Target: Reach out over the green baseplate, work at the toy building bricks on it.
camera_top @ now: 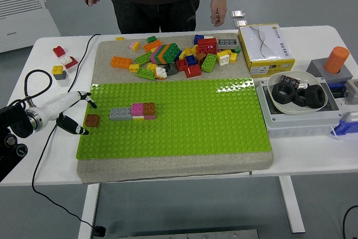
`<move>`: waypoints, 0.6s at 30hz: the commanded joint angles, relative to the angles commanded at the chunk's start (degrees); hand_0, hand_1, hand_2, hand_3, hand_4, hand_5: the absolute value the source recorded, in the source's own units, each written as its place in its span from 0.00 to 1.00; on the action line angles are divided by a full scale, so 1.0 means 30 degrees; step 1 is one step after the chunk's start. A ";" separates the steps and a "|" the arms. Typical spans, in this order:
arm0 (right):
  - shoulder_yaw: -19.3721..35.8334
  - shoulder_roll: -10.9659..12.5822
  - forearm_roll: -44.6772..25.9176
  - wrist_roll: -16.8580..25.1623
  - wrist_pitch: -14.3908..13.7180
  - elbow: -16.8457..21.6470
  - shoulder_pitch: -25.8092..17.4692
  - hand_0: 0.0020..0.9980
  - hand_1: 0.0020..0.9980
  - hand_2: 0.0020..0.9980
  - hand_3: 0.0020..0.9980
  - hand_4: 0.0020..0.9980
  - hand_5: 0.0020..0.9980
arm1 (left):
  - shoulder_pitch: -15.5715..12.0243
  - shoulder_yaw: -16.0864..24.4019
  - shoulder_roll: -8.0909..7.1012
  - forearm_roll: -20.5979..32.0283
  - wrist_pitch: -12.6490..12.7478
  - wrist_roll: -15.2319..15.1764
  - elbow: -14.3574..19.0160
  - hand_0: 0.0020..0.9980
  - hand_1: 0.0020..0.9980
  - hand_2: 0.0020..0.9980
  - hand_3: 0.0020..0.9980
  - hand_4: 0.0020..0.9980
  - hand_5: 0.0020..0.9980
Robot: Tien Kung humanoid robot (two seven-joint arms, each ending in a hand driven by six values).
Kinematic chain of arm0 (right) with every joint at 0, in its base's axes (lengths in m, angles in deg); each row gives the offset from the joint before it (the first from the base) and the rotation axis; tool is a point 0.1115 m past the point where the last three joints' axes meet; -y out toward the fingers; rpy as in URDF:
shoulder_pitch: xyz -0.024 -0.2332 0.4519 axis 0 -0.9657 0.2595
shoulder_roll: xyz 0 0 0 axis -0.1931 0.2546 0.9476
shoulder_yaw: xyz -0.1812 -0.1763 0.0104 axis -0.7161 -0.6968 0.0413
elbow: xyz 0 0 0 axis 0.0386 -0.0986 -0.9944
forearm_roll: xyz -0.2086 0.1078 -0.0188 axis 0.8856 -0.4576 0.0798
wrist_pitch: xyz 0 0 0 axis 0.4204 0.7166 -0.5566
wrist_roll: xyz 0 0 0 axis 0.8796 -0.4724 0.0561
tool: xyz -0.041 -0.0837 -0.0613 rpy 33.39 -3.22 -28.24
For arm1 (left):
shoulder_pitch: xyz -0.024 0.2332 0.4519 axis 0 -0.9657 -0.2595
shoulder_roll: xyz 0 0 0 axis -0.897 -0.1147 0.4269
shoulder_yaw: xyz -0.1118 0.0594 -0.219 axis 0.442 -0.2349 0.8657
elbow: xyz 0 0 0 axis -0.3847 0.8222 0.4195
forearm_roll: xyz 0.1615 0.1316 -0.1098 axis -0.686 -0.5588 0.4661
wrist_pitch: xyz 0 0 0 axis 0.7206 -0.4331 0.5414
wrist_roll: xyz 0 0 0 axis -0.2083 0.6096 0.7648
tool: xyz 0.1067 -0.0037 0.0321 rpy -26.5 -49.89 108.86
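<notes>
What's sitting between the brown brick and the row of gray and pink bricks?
Nothing. In the head view, only bare green baseplate studs lie between the brown brick and the brick row.
</notes>
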 joint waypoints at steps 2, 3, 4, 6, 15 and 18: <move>0.0039 0.0016 0.0000 0.0004 0.0007 0.0000 0.0004 0.66 0.64 0.63 0.74 0.74 1.00 | 0.0042 0.0395 -0.0137 -0.0018 0.0001 -0.0022 0.0264 1.00 1.00 1.00 0.88 1.00 0.21; 0.0062 0.0023 0.0000 0.0005 0.0011 0.0000 0.0003 0.66 0.64 0.63 0.75 0.74 1.00 | 0.0069 0.0550 -0.0186 -0.0019 0.0041 -0.0071 0.0352 1.00 1.00 1.00 0.88 1.00 0.15; 0.0083 0.0027 0.0000 0.0007 0.0015 0.0000 0.0001 0.66 0.64 0.63 0.75 0.74 1.00 | 0.0093 0.0660 -0.0217 -0.0023 0.0100 -0.0128 0.0404 1.00 1.00 1.00 0.88 1.00 0.15; 0.0149 0.0039 0.0000 0.0015 0.0028 0.0000 -0.0007 0.66 0.64 0.63 0.75 0.74 1.00 | 0.0152 0.0840 -0.0256 -0.0057 0.0247 -0.0256 0.0451 1.00 1.00 1.00 0.88 1.00 0.15; 0.0502 0.0114 0.0000 0.0065 0.0075 0.0000 0.0046 0.66 0.64 0.63 0.74 0.74 1.00 | 0.0234 0.0350 0.0022 0.0024 0.0413 -0.0488 -0.0035 1.00 1.00 1.00 0.60 0.86 0.00; 0.0586 0.0119 0.0000 0.0072 0.0080 0.0000 0.0043 0.66 0.64 0.63 0.74 0.74 1.00 | 0.0194 0.0232 0.0103 0.0021 0.0737 -0.0771 -0.0067 1.00 1.00 1.00 0.60 0.86 0.00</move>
